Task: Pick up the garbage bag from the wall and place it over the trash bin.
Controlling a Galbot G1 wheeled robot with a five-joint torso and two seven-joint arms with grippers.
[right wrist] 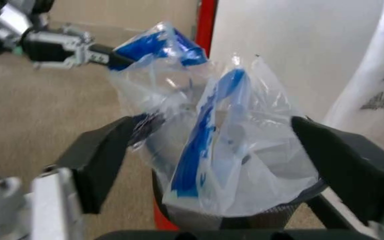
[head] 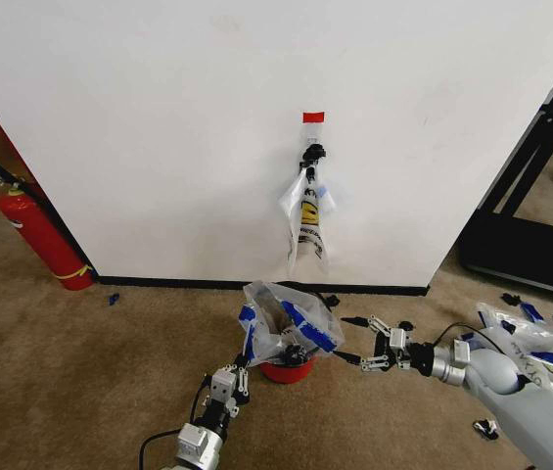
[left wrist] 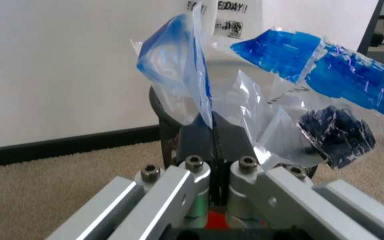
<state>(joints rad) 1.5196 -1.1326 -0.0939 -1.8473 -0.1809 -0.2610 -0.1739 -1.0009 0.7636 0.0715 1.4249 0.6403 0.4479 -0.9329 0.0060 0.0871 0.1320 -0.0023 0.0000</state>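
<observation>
Low on the brown carpet, just in front of the black baseboard of the large plain white wall (head: pixel 159 147), stands the small round black-mesh trash bin with a red base (head: pixel 287 369), and a thin translucent plastic garbage bag with blue tape patches at its rim (head: pixel 281 318) is bunched up over its mouth, not spread around the rim. The left gripper (head: pixel 240 369) sits at the bin's left side; the left wrist view shows its jaws pressed shut on a fold of the bag's blue-patched rim (left wrist: pixel 199 100), a detail the head view leaves too small to judge. The right gripper (head: pixel 366 343) is just right of the bin, and its wrist view shows the two dark jaws spread wide on either side of the bag (right wrist: pixel 232 150), not gripping it, with the left gripper (right wrist: pixel 122 59) visible beyond. From the head view, a second thin bag with a yellow and black print (head: pixel 308 220) hangs on the wall from a small black hook (head: pixel 312 153) under a red tape rectangle (head: pixel 313 117). I count one bin, two grippers, one hanging bag, one red fire extinguisher (head: pixel 43 240) by the wall's left corner, and several blue-lettered white bags (head: pixel 540 352) on the carpet to the right.
</observation>
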